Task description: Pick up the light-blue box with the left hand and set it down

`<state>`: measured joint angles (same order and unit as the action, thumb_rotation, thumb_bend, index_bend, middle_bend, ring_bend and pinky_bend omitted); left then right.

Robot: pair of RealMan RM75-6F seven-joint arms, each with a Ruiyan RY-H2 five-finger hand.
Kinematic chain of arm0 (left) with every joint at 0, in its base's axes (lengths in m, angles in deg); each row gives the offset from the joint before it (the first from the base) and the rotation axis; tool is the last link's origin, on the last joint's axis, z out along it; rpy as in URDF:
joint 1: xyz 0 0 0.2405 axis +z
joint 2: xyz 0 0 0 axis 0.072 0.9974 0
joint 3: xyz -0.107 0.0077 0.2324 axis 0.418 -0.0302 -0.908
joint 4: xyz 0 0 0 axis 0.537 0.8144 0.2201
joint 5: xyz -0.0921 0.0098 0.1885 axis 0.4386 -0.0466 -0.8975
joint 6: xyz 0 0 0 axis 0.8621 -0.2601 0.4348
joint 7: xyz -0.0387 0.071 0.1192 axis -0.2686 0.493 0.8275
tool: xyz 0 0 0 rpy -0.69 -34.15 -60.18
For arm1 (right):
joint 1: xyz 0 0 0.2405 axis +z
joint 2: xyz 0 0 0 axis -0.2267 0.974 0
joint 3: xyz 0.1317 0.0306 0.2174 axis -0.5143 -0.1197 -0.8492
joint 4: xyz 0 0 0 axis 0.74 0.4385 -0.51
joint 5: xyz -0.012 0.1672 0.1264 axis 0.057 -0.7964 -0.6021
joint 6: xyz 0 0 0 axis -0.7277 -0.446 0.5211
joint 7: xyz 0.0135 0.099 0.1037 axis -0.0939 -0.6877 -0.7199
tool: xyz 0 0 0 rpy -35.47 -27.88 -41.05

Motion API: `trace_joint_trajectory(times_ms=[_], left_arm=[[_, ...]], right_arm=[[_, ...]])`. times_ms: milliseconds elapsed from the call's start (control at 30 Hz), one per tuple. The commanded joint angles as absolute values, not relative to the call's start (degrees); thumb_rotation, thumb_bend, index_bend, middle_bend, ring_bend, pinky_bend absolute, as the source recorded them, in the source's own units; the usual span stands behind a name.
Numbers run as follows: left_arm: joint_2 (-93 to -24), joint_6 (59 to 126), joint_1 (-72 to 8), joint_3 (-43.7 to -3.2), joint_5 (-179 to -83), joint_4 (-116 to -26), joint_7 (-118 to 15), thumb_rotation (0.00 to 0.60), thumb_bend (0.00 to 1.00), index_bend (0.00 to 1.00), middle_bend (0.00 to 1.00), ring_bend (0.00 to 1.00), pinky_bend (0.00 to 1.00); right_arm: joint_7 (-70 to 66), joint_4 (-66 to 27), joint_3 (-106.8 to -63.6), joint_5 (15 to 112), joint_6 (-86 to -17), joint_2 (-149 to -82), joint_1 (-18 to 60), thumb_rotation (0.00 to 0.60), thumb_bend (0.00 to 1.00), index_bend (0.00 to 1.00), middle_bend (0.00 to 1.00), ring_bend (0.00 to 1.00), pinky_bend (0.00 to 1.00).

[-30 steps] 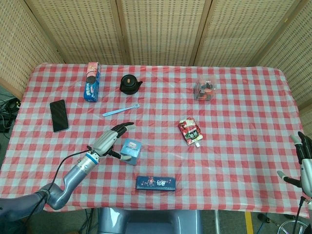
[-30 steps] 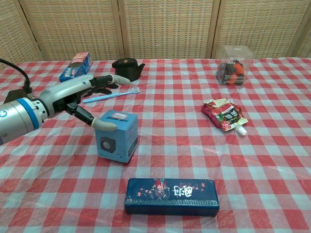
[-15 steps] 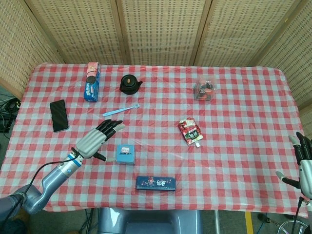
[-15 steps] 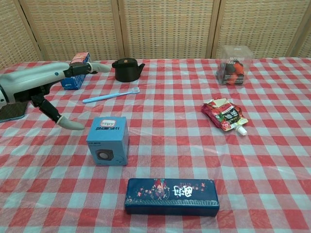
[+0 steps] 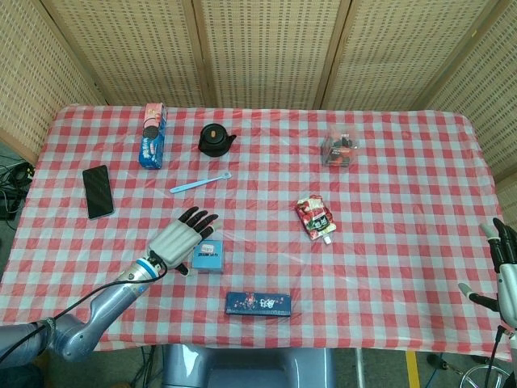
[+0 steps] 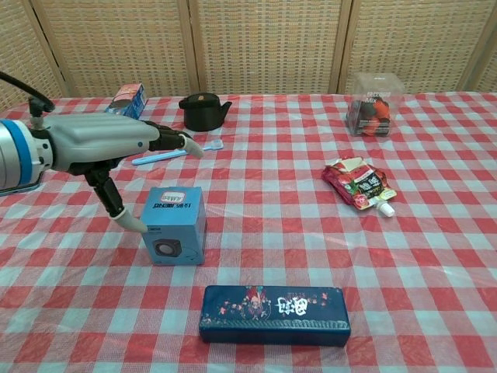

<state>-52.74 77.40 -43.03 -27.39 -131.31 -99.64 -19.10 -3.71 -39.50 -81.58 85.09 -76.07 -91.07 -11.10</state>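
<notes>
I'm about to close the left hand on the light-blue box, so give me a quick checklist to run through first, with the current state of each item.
1. Light-blue box standing flat on the table: ok.
2. Left hand open, fingers spread, holding nothing: ok.
3. Left hand lined up with the box: not yet, it is still too far left, with the thumb reaching down beside its left face.
4. Thumb touching the box: cannot tell; it looks very close in the chest view.
5. Neighbours out of the way: ok, the dark-blue case in front and the blue toothbrush behind both lie apart from the box.
6. Right hand out of the way: ok, at the far right table edge.
</notes>
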Motion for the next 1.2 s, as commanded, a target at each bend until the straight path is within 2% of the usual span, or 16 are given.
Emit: trace_joint_trajectory(times_ms=[33, 200, 400, 500, 700, 933, 1000, 1067, 1133, 1200], left_arm=[[-54.6, 80.8, -49.1, -25.9, -115.8, -106.7, -5.2, 0.6, 0.0, 0.1, 0.06, 0.0, 0.0], [-57.2, 87.5, -53.9, -26.1, -102.9, -110.7, 4.2, 0.6, 0.0, 0.11, 0.06, 0.0, 0.0], [-60.2, 94.9, -57.5, -26.0, -95.7, -111.9, 11.2, 0.6, 0.0, 0.12, 0.05, 0.0, 0.0], [-62.1, 97.9, -58.8, -26.0, -94.1, -111.5, 13.7, 0.6, 0.0, 0.12, 0.05, 0.0, 0.01], [-66.2, 102.6, -61.0, -25.7, -88.9, -110.0, 17.8, 0.6, 0.0, 0.11, 0.05, 0.0, 0.09], [-68.8, 104.8, -62.3, -25.2, -86.9, -108.0, 19.6, 0.6, 0.0, 0.12, 0.06, 0.02, 0.1], [-69.2, 104.7, -62.5, -25.3, -86.7, -107.3, 19.9, 0.6, 0.0, 0.12, 0.08, 0.04, 0.13], [-69.6, 104.9, -62.7, -25.4, -86.6, -106.5, 20.4, 0.6, 0.0, 0.14, 0.13, 0.11, 0.21], [-70.1, 105.3, -62.8, -25.5, -86.5, -105.7, 20.8, 0.6, 0.0, 0.2, 0.2, 0.18, 0.28], [-70.4, 105.3, -62.9, -25.4, -86.3, -105.3, 20.9, 0.6, 0.0, 0.31, 0.3, 0.28, 0.36]], right_arm=[[-3.7, -39.5, -81.6, 85.1, -76.0, -91.1, -11.1, 0.6, 0.0, 0.0, 0.0, 0.0, 0.0], [-3.9, -39.4, -81.6, 85.1, -76.0, -91.1, -11.1, 0.6, 0.0, 0.0, 0.0, 0.0, 0.0], [-3.9, -39.4, -81.5, 85.2, -76.0, -91.0, -11.1, 0.6, 0.0, 0.0, 0.0, 0.0, 0.0], [-3.8, -39.4, -81.5, 85.2, -76.0, -91.1, -11.1, 0.6, 0.0, 0.0, 0.0, 0.0, 0.0], [-3.9, -39.3, -81.6, 85.0, -75.9, -91.1, -11.0, 0.6, 0.0, 0.0, 0.0, 0.0, 0.0], [-3.8, -39.2, -81.5, 85.0, -75.6, -91.2, -10.9, 0.6, 0.0, 0.0, 0.0, 0.0, 0.0], [-3.9, -39.1, -81.5, 84.9, -75.5, -91.2, -10.9, 0.6, 0.0, 0.0, 0.0, 0.0, 0.0], [-3.9, -39.1, -81.5, 84.9, -75.5, -91.2, -10.9, 0.6, 0.0, 0.0, 0.0, 0.0, 0.0], [-3.8, -39.1, -81.5, 84.9, -75.5, -91.3, -10.9, 0.6, 0.0, 0.0, 0.0, 0.0, 0.0], [-3.8, -39.1, -81.5, 84.9, -75.5, -91.3, -10.9, 0.6, 0.0, 0.0, 0.0, 0.0, 0.0]])
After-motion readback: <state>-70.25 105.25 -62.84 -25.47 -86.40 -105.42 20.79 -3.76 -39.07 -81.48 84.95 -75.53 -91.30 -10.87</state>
